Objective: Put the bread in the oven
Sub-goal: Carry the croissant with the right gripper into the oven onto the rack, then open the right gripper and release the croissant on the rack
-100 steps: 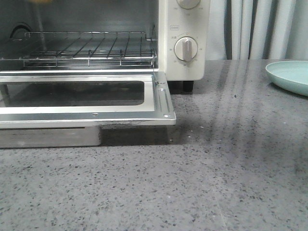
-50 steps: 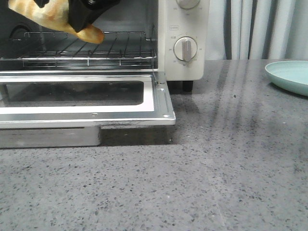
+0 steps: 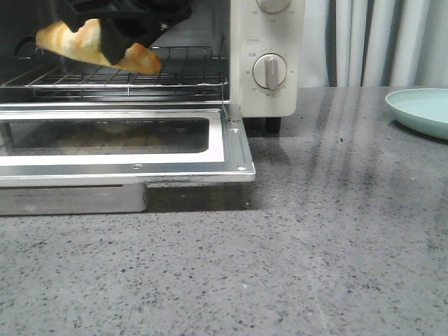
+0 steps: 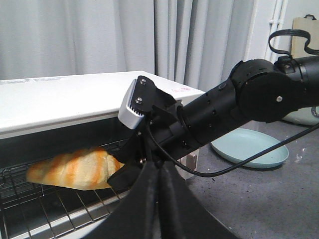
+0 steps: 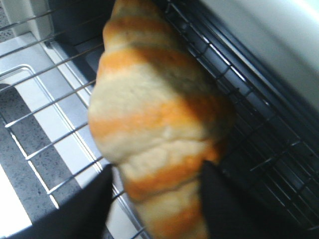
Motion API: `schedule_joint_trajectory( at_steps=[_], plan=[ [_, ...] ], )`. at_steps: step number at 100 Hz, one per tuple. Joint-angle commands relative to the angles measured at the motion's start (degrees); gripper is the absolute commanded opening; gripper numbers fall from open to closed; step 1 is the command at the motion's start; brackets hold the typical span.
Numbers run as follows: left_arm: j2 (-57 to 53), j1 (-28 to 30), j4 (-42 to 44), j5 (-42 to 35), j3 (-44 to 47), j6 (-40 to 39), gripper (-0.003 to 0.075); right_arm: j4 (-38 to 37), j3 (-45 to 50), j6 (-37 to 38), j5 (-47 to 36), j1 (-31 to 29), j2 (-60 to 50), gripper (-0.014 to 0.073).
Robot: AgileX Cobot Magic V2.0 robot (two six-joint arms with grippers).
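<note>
The bread (image 3: 70, 42), a golden-orange roll with cream stripes, hangs just above the wire rack (image 3: 175, 75) inside the open cream-white oven (image 3: 269, 84). My right gripper (image 3: 115, 35) is shut on it near one end. In the right wrist view the bread (image 5: 154, 114) fills the middle between the two black fingers of the right gripper (image 5: 157, 199), with the rack beneath. The left wrist view shows the bread (image 4: 75, 169) and the right arm (image 4: 239, 104) reaching into the oven (image 4: 60, 99); my left gripper (image 4: 159, 169) is open and empty, held back from the oven.
The oven's glass door (image 3: 126, 150) lies dropped open over the grey speckled counter, with a metal tray (image 3: 70, 199) under it. A pale mint-green plate (image 3: 423, 108) sits at the right, also in the left wrist view (image 4: 249, 149). Grey curtains hang behind.
The right gripper has come down from above with the bread and lowered it into the oven mouth, close over the rack. One second ago much of the bread already showed at the top left.
</note>
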Motion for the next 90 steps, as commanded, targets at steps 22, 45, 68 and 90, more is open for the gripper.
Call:
schedule_joint_trajectory(
  at_steps=[22, 45, 68, 90],
  plan=[
    [0.54, 0.18, -1.51, -3.24, -1.93, -0.13, -0.0021, 2.62, -1.92, -0.41, -0.05, -0.37, -4.16, 0.0631],
    [0.54, 0.18, -1.51, -3.69, -1.93, -0.13, -0.0021, 9.94, -1.92, -0.41, 7.36, 1.0, -8.84, 0.063],
    [0.54, 0.18, -1.41, -6.36, -1.6, -0.13, -0.0022, 9.84, -1.82, -0.51, 7.94, 3.7, -11.35, 0.0526],
    [0.54, 0.18, -1.29, -8.54, -1.6, -0.13, -0.0022, 9.84, 0.05, -0.51, 12.36, 5.93, -14.46, 0.0068]
  ],
)
